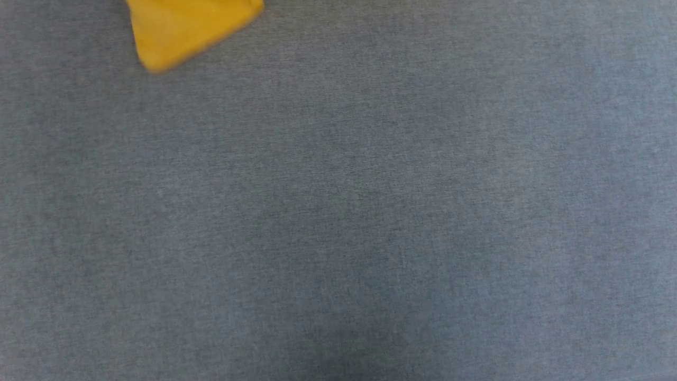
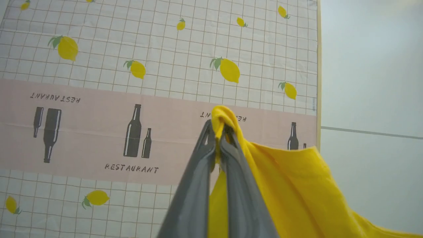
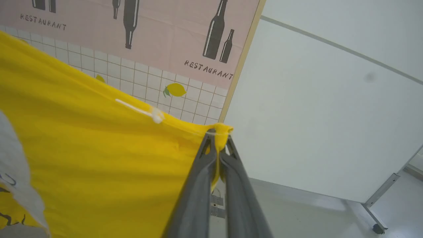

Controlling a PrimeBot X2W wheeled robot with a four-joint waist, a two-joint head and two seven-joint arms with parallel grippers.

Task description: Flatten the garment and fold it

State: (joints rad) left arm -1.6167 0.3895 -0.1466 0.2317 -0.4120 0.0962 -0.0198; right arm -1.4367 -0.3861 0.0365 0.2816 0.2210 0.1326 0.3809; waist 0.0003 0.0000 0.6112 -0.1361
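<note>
A wide grey fabric-covered work surface [image 1: 338, 222] stretches below the robot's head, with one blurred corner of the garment [image 1: 185, 29] hanging into sight at its far edge, left of centre; whether that corner touches the surface cannot be told. Behind the arms hangs a printed cloth backdrop [image 2: 99, 99] of lemons, dark bottles and the word RESTAURANT, ending at a pale wall panel [image 2: 370, 82]. The bright yellow T-shirt is held aloft between both arms, its cloth sloping away from each grip. A white printed patch with thin black lines [image 3: 15, 185] shows at the low left of the right wrist view. The left gripper [image 2: 218, 130] is clamped on a bunched knob of yellow cloth that pokes up between its dark fingers [image 2: 195, 185]. The right gripper [image 3: 218, 135] is likewise pinched tight on a hem edge, fabric pulled taut away from it. A small white plastic tag fastener [image 3: 145, 112] lies along that edge near the right grip. The work appears to be at the flattening step, with no fold begun. The next move probably calls for both arms to lower together, keeping the cloth stretched between them, and drag it out flat across the grey surface before either grip lets go.
</note>
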